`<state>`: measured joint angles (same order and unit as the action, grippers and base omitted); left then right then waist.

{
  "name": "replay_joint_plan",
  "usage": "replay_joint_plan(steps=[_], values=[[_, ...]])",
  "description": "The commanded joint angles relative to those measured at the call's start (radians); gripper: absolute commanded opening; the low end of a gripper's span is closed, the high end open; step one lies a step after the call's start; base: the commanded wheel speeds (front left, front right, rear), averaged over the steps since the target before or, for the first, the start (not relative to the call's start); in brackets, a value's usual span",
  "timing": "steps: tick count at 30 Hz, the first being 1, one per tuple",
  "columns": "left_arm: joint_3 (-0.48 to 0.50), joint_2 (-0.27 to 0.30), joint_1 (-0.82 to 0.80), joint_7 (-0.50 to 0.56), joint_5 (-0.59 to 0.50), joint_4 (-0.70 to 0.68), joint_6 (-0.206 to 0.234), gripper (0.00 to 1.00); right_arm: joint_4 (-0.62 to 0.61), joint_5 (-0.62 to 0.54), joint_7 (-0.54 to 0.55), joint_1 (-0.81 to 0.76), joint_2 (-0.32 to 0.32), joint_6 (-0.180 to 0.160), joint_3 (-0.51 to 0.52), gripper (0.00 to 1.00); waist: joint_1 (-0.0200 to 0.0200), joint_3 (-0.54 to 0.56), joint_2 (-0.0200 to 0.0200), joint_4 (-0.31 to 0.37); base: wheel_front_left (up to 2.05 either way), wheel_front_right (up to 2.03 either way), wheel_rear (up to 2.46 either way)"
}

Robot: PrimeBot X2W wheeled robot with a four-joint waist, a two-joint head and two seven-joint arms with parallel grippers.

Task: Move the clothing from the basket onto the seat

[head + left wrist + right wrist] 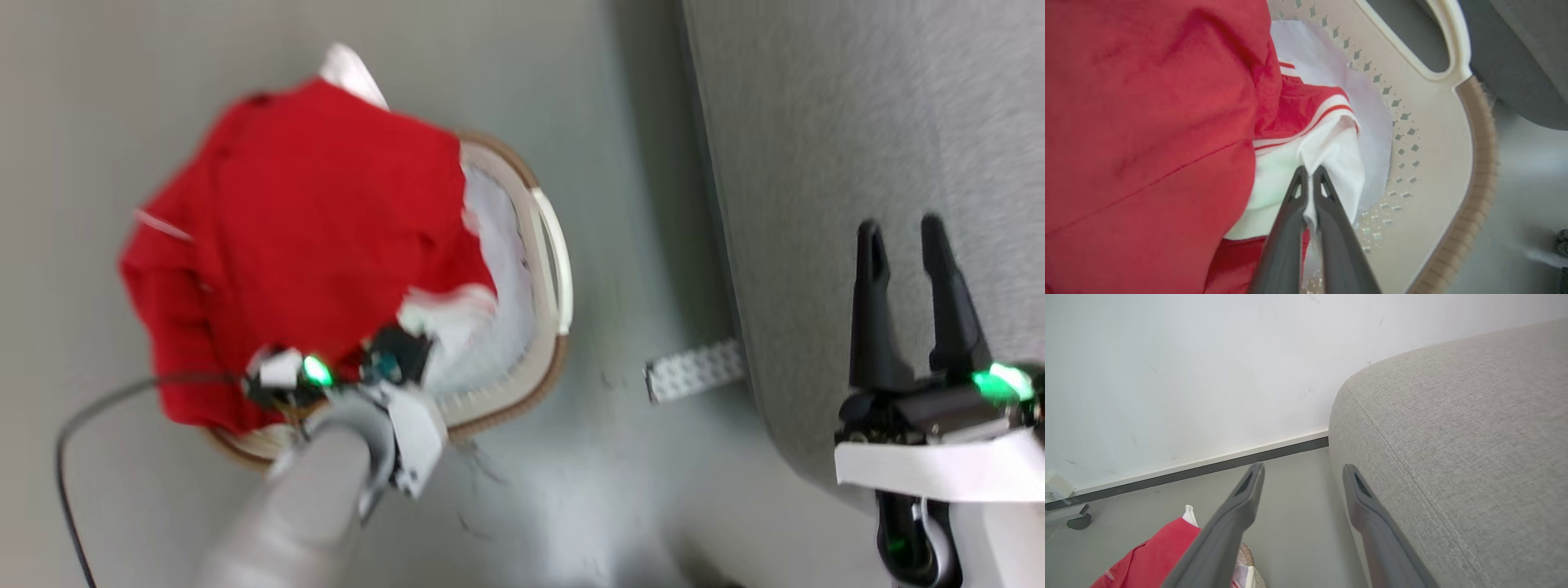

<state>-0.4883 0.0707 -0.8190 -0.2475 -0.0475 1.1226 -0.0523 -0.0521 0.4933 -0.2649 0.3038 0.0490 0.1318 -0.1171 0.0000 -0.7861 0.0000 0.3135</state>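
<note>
- Clothing point(302, 237) sits heaped in the basket point(552, 269); I judge none is moved yet.
- My left gripper point(1309, 176) is pinched onto the jersey point(1331, 159) at its white panel.
- The seat point(816, 147) on the right carries no clothing; my right gripper point(904, 237) hangs over it, spread and holding nothing.

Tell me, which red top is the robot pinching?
The striped jersey: the left gripper is shut on its white panel. The plain red top isn't held.

A home-like room: grey upholstered seat point(1453, 457), laundry basket point(1437, 134) on grey floor point(1298, 506), white wall point(1208, 355), skirting point(1208, 467).
</note>
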Motion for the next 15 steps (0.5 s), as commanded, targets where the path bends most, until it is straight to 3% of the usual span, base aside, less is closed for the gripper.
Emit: replay_joint_plan(steps=[1, 7, 15], values=[[0.000, -0.006, 0.031, -0.006, 0.015, -0.006, -0.009, 0.00, 0.011, -0.006, 0.001, -0.025, 0.003, -0.002, 0.008, 1.00, 0.0000, 0.119, 0.0000, -0.055, 0.00, 0.00, 0.00], [-0.066, -0.021, 0.196, -0.014, 0.147, -0.107, -0.071, 0.00, 0.056, -0.046, 0.001, -0.117, 0.003, -0.002, 0.026, 1.00, 0.0000, 0.343, 0.0000, -0.126, 0.00, 0.00, 0.00], [-0.220, -0.019, 0.344, 0.087, 0.383, -0.424, -0.077, 0.00, 0.096, -0.075, 0.001, -0.236, 0.003, -0.002, 0.035, 1.00, 0.0000, 0.583, 0.0000, -0.194, 0.00, 0.00, 0.00]])
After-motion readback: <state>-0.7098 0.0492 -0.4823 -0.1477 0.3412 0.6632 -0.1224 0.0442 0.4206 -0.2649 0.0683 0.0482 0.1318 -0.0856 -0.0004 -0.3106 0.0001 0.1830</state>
